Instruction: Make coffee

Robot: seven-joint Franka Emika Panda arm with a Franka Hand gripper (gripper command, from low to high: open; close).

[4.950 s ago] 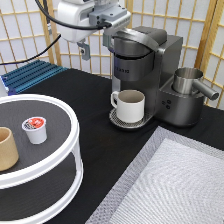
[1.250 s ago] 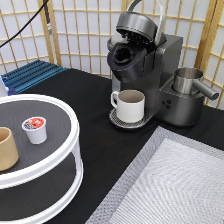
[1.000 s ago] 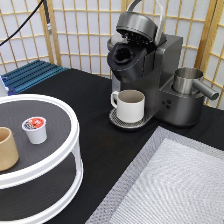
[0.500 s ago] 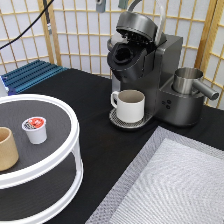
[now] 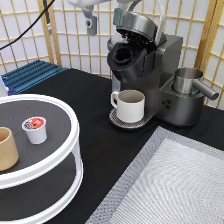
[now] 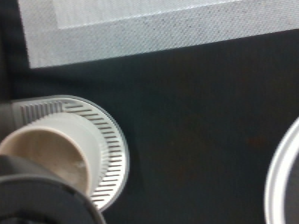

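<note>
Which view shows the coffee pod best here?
The exterior view: the coffee pod stands upright and whole on the round tray, beside a tan cup. The wrist view misses it, showing only the white mug and a tray edge.

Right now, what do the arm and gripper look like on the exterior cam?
Only a sliver shows at the exterior view's top edge: the gripper has a glossy white housing with a grey part hanging below. A black cable trails off toward the exterior view's left. No markings are visible.
</note>
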